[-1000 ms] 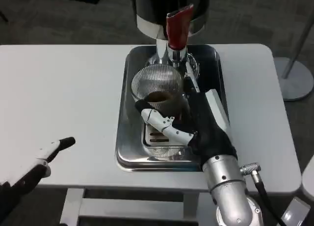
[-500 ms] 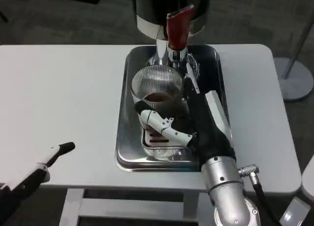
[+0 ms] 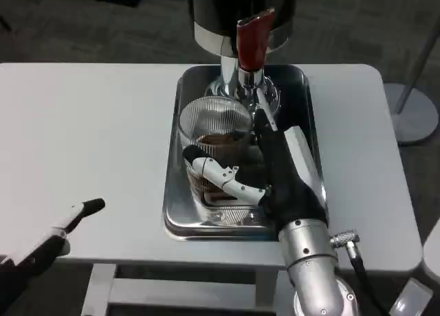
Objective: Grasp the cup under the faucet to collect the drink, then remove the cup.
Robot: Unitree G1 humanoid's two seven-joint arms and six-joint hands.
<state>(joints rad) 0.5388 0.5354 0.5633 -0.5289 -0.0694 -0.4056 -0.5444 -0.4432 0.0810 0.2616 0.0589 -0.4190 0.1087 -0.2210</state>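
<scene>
A ribbed clear cup (image 3: 210, 127) with dark drink in its lower half stands over the steel drip tray (image 3: 177, 216), in front of the dispenser's faucet with its red handle (image 3: 252, 44). My right hand (image 3: 271, 172) grips the cup from the right and front, thumb wrapped across its near side. The cup's mouth is a little to the left of and nearer than the faucet. My left hand (image 3: 51, 237) hovers over the table's near left edge, apart from everything, with a finger pointing out.
The dark dispenser body (image 3: 244, 10) stands at the back of the tray. White table (image 3: 89, 130) stretches left of the tray and a narrower strip to the right. A grey floor stand base (image 3: 411, 110) lies beyond the right edge.
My right hand has drawn the cup toward me and slightly left, away from the faucet; the cup looks about the same size and slightly lower. The left hand has barely moved.
</scene>
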